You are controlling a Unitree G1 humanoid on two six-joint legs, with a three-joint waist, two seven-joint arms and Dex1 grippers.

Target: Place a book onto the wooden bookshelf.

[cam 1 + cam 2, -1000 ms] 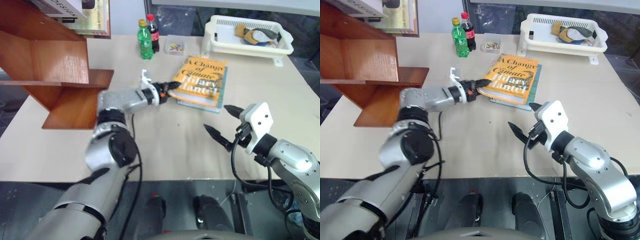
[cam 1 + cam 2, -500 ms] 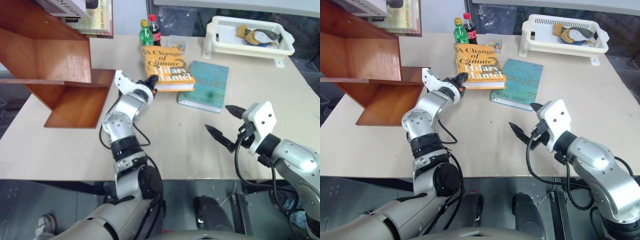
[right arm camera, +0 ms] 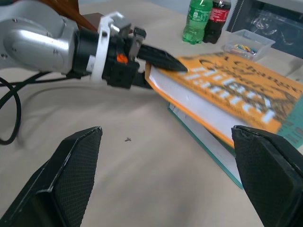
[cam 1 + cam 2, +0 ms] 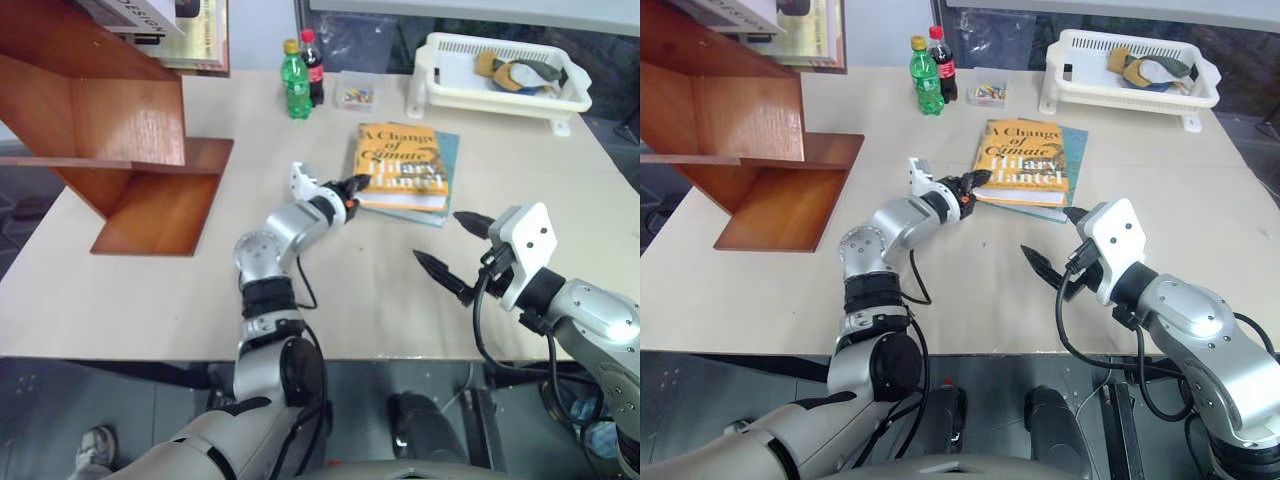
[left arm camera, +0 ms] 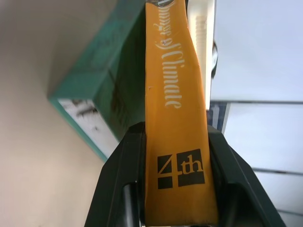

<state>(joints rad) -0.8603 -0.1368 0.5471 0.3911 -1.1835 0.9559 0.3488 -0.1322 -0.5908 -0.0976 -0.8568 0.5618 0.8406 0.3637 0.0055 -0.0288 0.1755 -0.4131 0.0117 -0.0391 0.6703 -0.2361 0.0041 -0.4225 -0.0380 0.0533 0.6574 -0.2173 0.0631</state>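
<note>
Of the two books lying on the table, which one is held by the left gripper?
The orange-yellow book, "A Change of Climate". The left gripper is shut on its corner, and it lies on top of the teal-green book.

"A Change of Climate, Hilary Mantel" on the book cover; "4th" on its spine.

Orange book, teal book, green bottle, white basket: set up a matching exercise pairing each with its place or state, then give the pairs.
Column one:
1. orange book
2. teal book
3. green bottle
4. white basket

Column two:
A. upright beside a dark cola bottle
B. lies under another book
C. clamped at its spine corner by the left pincer
D. holds a few small items at the far right of the table

Pairs: 1-C, 2-B, 3-A, 4-D
</note>
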